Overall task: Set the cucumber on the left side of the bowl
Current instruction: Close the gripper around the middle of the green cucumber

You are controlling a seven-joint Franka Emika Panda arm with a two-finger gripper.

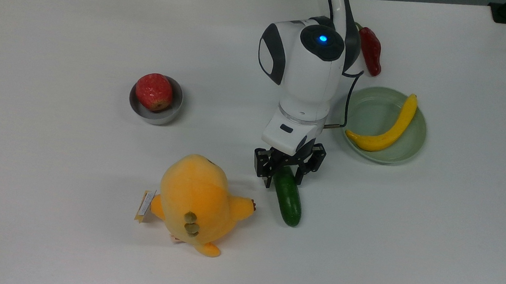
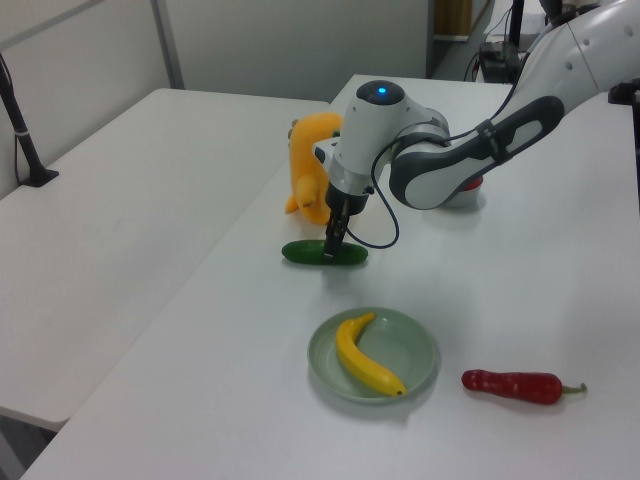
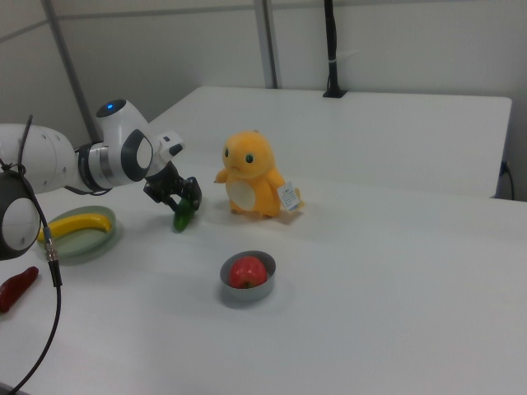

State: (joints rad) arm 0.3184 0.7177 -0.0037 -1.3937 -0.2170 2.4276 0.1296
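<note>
Cucumber (image 1: 288,198): lies flat on the table (image 1: 63,23), lower centre of the top view, long axis running up and down the frame. Its middle sits between the fingers; the lower end is free.
Why there: it is well apart from the bowl, so the carry has not begun. I judge this the grasp step.
Bowl (image 1: 155,110): centre left of the top view, holding a red apple (image 1: 154,91). The table is bare on either side of it, so a drop spot looks free.
Toy (image 1: 196,203): orange plush just left of the cucumber in the top view, near but apart. It crowds the route toward the bowl, so a lift before travelling seems wise.
Plate (image 1: 372,113): pale green, right of the arm in the top view, with a banana (image 1: 389,125) across it; a red chili (image 1: 370,50) lies above it. None matter here.
Gripper (image 1: 284,179): pointed down, fingers spread and straddling the cucumber near its middle, one on each side. In the left view (image 2: 331,248) the tips reach down to the cucumber. Whether the pads already press it I cannot tell; nothing is lifted.
Risk: gripping near the middle may still let an end droop or swing.
</note>
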